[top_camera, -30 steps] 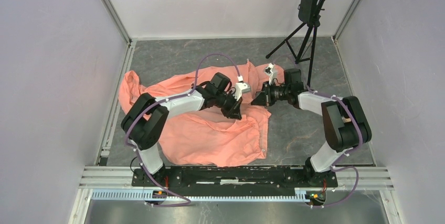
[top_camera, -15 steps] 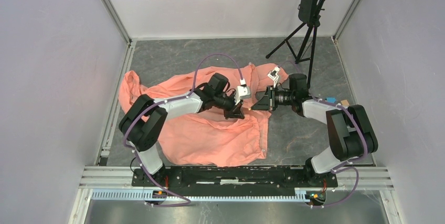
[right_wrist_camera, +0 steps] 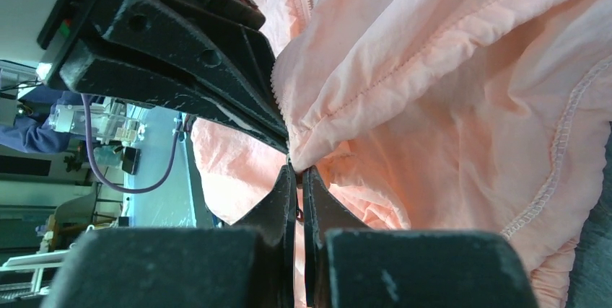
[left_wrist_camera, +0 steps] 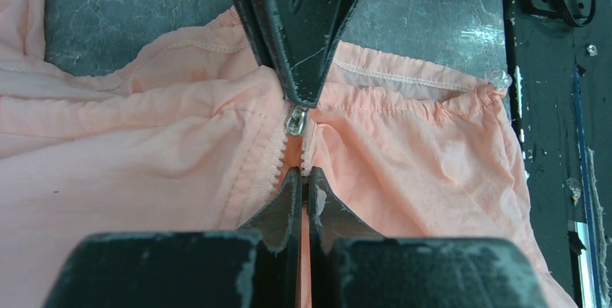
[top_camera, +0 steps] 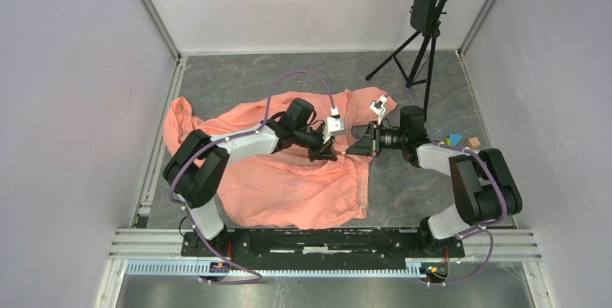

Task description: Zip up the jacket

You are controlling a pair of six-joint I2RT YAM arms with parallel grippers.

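the jacket, salmon-pink and wrinkled, lies spread over the left and centre of the dark marbled table in the top view. one sleeve reaches toward the upper left of the frame, and the gathered hem sits toward the lower centre, near the black base rail.

both arms bend inward and their tools meet tip to tip over the right side of the garment. the left gripper is clenched on the pale zipper strip, its fingers pressed almost together, with the two rows of teeth running up from between them. just above it in the left wrist view hangs the small silver zipper slider. the right gripper comes down from the top of that frame, pinched closed, with its tip touching the slider's upper end.

in the right wrist view its fingers are nearly together under a fold of pink cloth. what lies between them is too small to make out.

a black tripod stand is at the upper right of the top view. a blue block and a tan block sit at the right, beside the right arm.
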